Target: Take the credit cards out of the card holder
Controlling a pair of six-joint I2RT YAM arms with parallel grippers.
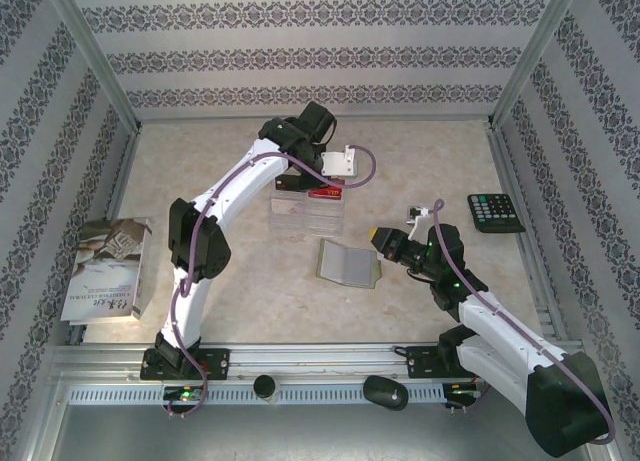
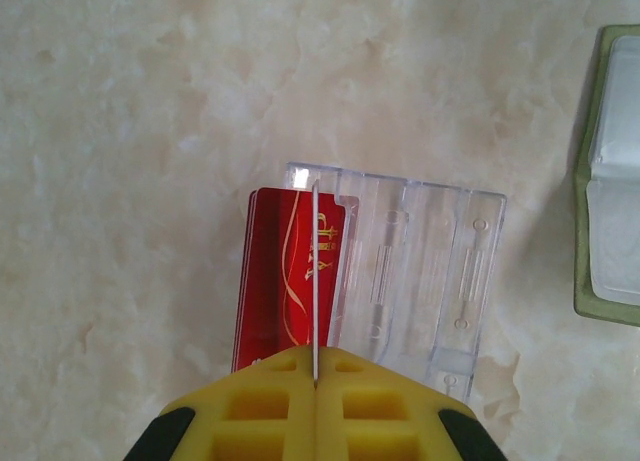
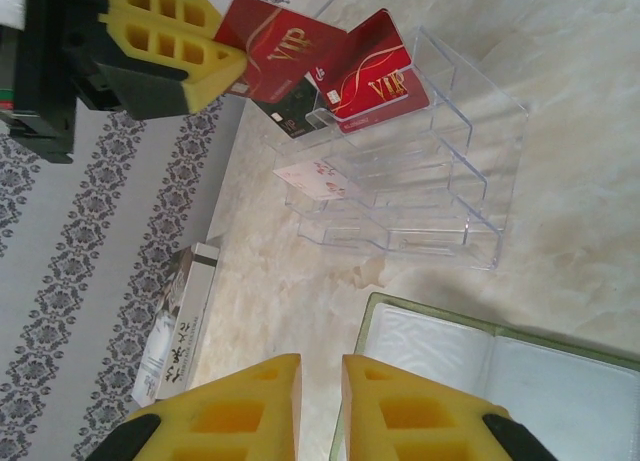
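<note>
Olive-green folding card holder (image 1: 350,263): lies open, pale inside up, middle of the marble desk (image 1: 430,161), nearer its front edge.
Left end effector (image 2: 315,366): pinching a red plastic credit card with gold lettering (image 3: 268,43) above a clear ribbed plastic tray (image 1: 305,209).
Right end effector (image 3: 320,401): fingers slightly apart, empty, over the holder's edge.

Lab robot cell: aluminium frame (image 1: 300,357), patterned panels (image 1: 320,56)

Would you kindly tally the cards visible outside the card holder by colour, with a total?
Red card: 2
Black card: 1
White printed card: 1
Total: 4 (any see-through cards cannot be told from the clear stand)
</note>
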